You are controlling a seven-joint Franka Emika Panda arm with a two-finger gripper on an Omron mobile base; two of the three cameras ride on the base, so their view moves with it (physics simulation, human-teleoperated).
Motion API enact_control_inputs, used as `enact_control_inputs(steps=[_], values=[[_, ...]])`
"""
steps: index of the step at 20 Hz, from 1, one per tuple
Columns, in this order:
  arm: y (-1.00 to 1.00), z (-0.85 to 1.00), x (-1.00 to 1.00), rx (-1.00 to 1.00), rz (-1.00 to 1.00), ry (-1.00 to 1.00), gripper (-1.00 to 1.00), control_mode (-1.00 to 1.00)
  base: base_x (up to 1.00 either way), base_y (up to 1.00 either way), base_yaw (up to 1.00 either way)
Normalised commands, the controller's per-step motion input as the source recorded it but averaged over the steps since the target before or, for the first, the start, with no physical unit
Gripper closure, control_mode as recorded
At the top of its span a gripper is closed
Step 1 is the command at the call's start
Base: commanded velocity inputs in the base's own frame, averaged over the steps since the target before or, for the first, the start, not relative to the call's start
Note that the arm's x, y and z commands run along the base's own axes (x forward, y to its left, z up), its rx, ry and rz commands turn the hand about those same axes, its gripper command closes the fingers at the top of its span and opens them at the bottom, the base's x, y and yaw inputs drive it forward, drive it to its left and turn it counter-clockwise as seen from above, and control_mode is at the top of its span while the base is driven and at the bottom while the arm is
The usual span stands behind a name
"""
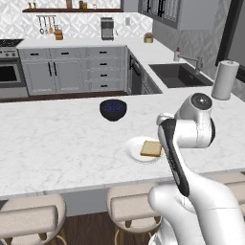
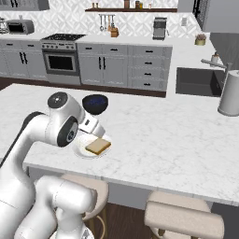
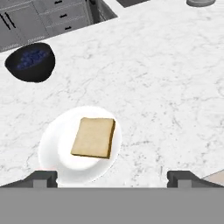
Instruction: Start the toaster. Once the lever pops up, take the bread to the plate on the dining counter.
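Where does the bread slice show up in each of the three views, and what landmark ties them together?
Left base view: the bread lies on the plate, right of centre beside the arm.
Right base view: bread left of centre.
Hand view: bread lower left of centre.
Shared landmark: the dark bowl beyond the plate.

round white plate [image 1: 133,147]: right edge hidden behind the white arm in the left base view; left rim covered by the arm in the right base view
thin tan bread slice [image 1: 150,149]: right corner behind the arm in the left base view
dark finger tips [image 3: 43,177]: just the tops show, wide apart
grey cylinder [image 3: 200,2]: cut by the hand view's top edge
round tan stools [image 1: 29,217]: cut by the bottom edge
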Motion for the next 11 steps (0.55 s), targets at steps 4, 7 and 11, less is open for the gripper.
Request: enact_control_inputs(steps=[4,7,11], values=[[0.00,0.26,-1.00,0.06,-0.06,0.17,-1.00,-1.00,0.00,0.00,0.00],[0.00,0.00,-1.00,0.01,-0.05,0.10,-1.00,-1.00,0.00,0.00,0.00],[0.00,0.00,-1.00,0.00,-0.07,0.08,-1.00,-1.00,0.00,0.00,0.00]])
